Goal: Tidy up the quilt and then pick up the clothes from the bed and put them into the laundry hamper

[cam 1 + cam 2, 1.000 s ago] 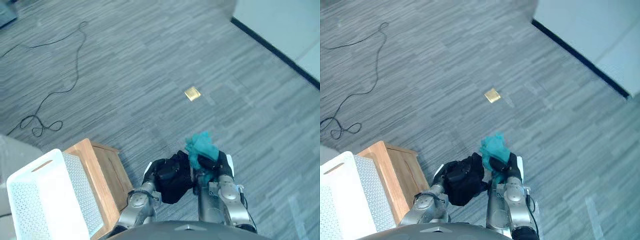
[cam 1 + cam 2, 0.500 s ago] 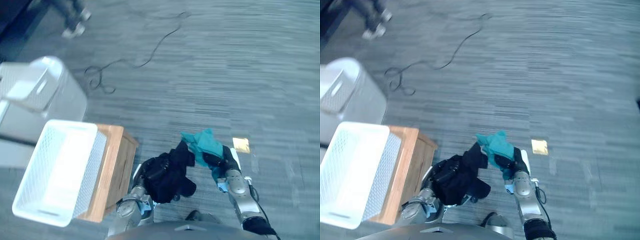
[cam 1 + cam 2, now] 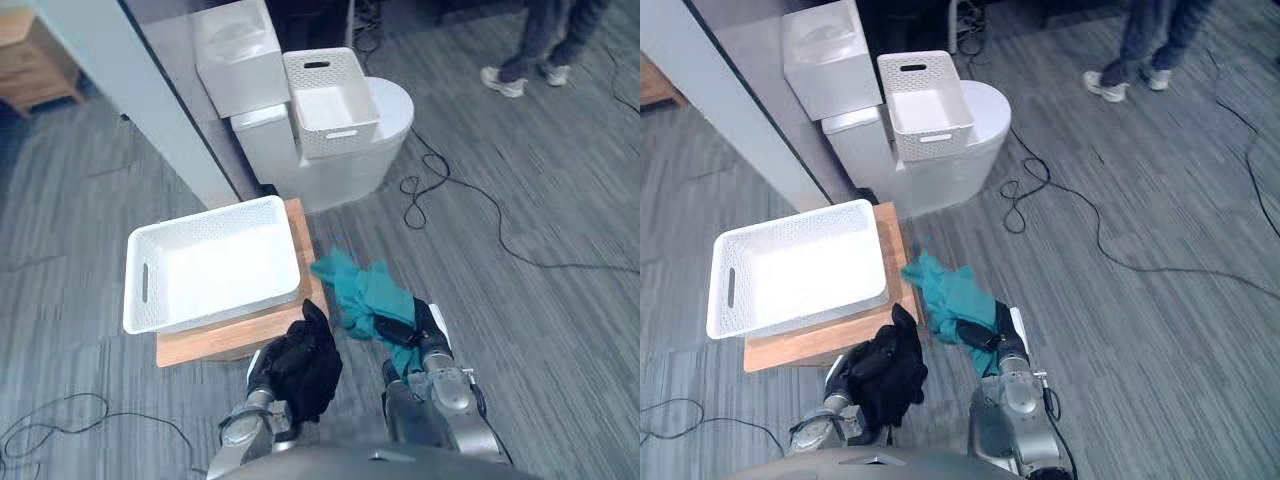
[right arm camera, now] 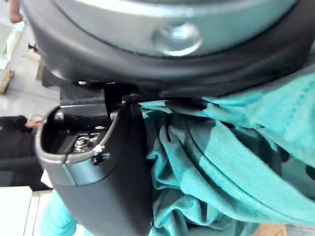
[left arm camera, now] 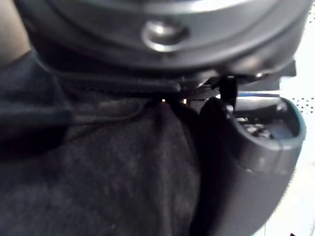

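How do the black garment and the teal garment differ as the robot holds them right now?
The black garment sits in the left hand, the teal garment in the right hand. The black garment hangs in a tight bunch; the teal garment spreads forward toward the white hamper. Both are crumpled cloth, gripped by a hand and not yet in the white hamper.

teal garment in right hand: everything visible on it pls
The teal garment is thin, soft, jersey-like cloth, crumpled in folds, its shape unreadable. The right hand holds it, fingers curled round a bunch packed against the palm. Its loose end spreads forward by the right edge of the wooden stand bearing the white basket; contact there can't be told.
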